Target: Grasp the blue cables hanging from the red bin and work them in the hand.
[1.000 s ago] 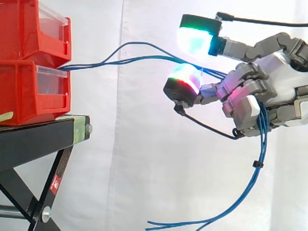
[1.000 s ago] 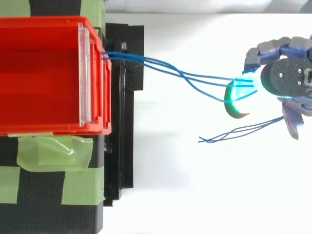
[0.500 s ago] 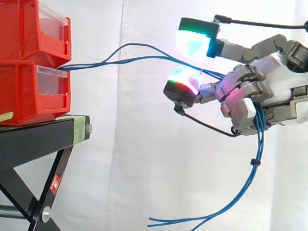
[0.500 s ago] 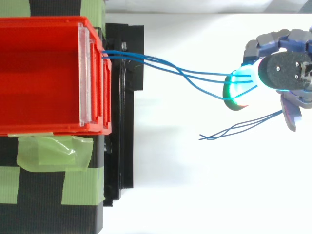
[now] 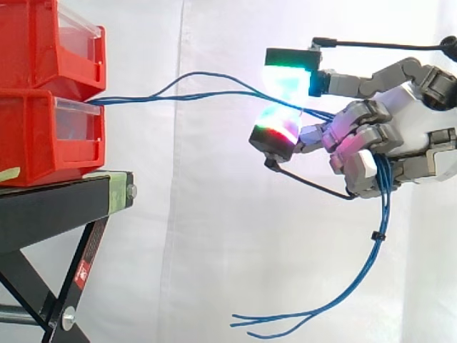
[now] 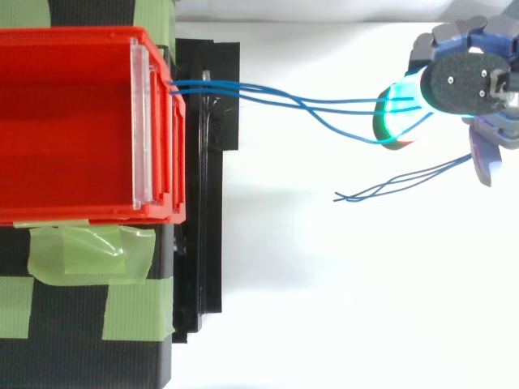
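Note:
Several thin blue cables (image 5: 207, 82) run from the lower red bin (image 5: 43, 136) across the gap to my hand (image 5: 400, 136) at the right. They pass between two glowing fingertips (image 5: 278, 132) and through the curled fingers, then hang down behind the palm, their loose ends (image 5: 264, 325) trailing low. In the top view the same blue cables (image 6: 300, 101) leave the red bin's (image 6: 73, 121) front lip and reach the hand (image 6: 466, 81), whose fingertip pad glows cyan and green. The hand is shut on the cables.
Two red bins are stacked on a black stand (image 5: 64, 207) with green tape (image 6: 89, 251) at the left. A white curtain hangs behind. Open space lies between the stand and the hand.
The hand has shifted slightly toward the top edge in the top view. The two glowing fingertips have closed nearer together, and the cables' loose ends have swung right.

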Motion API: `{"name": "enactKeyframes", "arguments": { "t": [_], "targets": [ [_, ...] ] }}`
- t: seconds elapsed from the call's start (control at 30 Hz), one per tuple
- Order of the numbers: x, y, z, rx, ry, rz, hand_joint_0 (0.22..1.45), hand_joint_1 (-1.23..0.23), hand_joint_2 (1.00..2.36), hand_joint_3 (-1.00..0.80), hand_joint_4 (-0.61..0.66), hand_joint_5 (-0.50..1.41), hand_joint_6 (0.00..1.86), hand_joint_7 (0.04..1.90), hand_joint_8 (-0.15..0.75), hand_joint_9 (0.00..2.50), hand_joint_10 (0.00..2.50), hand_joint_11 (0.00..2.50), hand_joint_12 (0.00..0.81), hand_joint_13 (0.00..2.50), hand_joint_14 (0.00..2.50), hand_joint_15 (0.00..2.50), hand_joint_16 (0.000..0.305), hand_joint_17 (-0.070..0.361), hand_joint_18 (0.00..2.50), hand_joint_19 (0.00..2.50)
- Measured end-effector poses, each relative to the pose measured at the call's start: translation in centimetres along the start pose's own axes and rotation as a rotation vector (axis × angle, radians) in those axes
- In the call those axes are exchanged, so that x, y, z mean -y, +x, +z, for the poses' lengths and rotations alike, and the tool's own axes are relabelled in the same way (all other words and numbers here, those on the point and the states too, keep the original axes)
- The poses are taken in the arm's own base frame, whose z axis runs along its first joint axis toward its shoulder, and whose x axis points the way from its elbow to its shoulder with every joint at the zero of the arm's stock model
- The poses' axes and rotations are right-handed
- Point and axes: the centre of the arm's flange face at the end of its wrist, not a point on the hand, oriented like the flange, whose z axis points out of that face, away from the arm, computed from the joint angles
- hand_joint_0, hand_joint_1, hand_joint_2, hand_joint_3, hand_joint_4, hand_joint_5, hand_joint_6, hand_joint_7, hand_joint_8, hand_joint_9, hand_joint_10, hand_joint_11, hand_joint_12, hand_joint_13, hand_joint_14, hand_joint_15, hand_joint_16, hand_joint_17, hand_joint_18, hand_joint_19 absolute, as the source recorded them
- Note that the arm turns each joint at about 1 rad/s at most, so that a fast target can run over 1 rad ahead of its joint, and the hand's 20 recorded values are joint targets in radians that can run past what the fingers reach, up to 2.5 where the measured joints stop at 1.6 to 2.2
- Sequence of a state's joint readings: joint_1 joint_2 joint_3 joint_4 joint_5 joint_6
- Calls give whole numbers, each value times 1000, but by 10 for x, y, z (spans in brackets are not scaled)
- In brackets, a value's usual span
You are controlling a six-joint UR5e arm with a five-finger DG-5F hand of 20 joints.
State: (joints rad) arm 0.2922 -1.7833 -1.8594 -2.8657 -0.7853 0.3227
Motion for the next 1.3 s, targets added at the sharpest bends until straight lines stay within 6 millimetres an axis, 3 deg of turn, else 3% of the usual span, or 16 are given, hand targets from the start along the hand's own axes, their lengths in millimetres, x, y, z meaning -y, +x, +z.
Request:
{"name": "enactKeyframes", "arguments": {
  "t": [0.7,0.93,1.17,1.3],
  "targets": [
    [-6,1,7,-1,-45,-22,909,-653,1021,-411,258,-22,830,1139,656,1701,2500,2500,743,1985,2500,1939,218,164,2364,556],
    [-11,4,13,-5,-97,-60,891,-688,1017,-492,248,-109,864,1106,656,1701,2500,2500,743,1985,2500,1939,218,164,2364,556],
    [-14,7,16,-8,-126,-77,904,-716,1019,-318,236,-175,936,1051,656,1701,2500,2500,743,1985,2500,1939,218,164,2364,556],
    [-14,7,17,-9,-130,-78,884,-733,1017,-388,228,-200,919,1065,656,1701,2500,2500,743,1985,2500,1939,218,164,2364,556]
  ]
}}
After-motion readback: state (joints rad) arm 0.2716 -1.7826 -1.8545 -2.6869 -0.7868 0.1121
